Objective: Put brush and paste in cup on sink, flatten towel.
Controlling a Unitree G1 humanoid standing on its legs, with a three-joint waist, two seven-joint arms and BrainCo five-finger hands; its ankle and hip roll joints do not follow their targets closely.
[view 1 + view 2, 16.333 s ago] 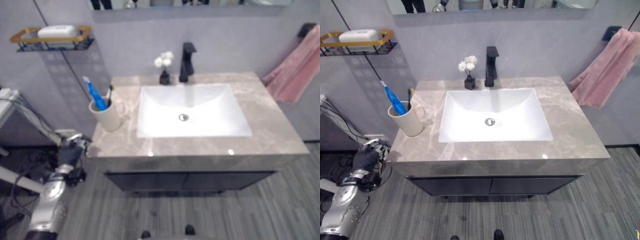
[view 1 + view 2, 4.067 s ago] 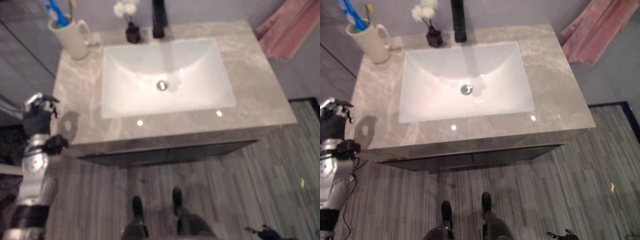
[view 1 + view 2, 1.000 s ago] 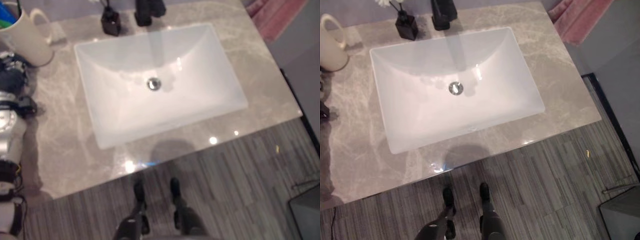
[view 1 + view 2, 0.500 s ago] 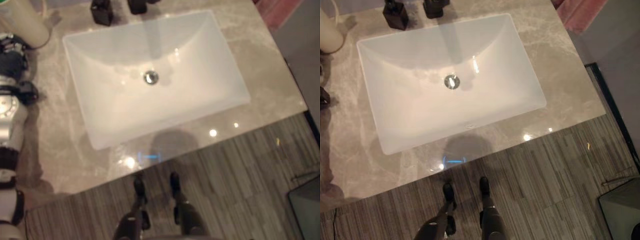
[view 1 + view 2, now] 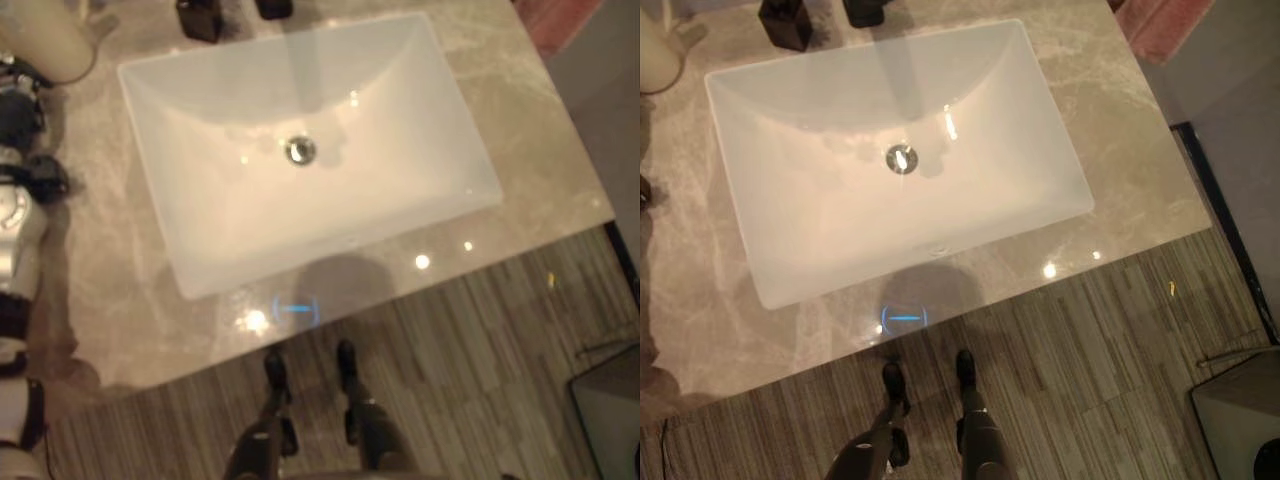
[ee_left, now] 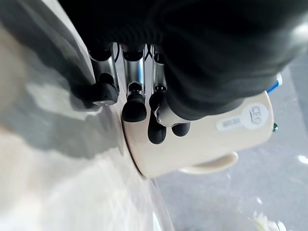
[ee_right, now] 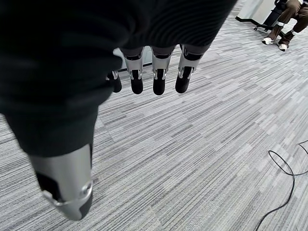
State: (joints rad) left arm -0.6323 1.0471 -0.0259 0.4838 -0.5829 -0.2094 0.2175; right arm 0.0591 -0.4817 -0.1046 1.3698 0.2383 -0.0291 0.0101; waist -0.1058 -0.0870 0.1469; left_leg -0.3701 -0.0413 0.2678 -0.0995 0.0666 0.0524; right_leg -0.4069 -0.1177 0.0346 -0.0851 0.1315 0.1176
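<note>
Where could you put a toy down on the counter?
The counter is bare to the right of the basin, and along its front edge. The back left is crowded: the cup stands there with the left hand beside it, near a dark vase.

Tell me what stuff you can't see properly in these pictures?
- Cup: in the left wrist view the left hand covers part of it, so contact is unclear; in the left eye view the cup is cut by the top edge.
- Brush and paste: just a blue tip and a green tip peek past the cup's rim.
- Pink towel: mostly cut off at the top edge, right eye view.
- Faucet: base alone, same edge.
- Right hand hangs above floor.
</note>
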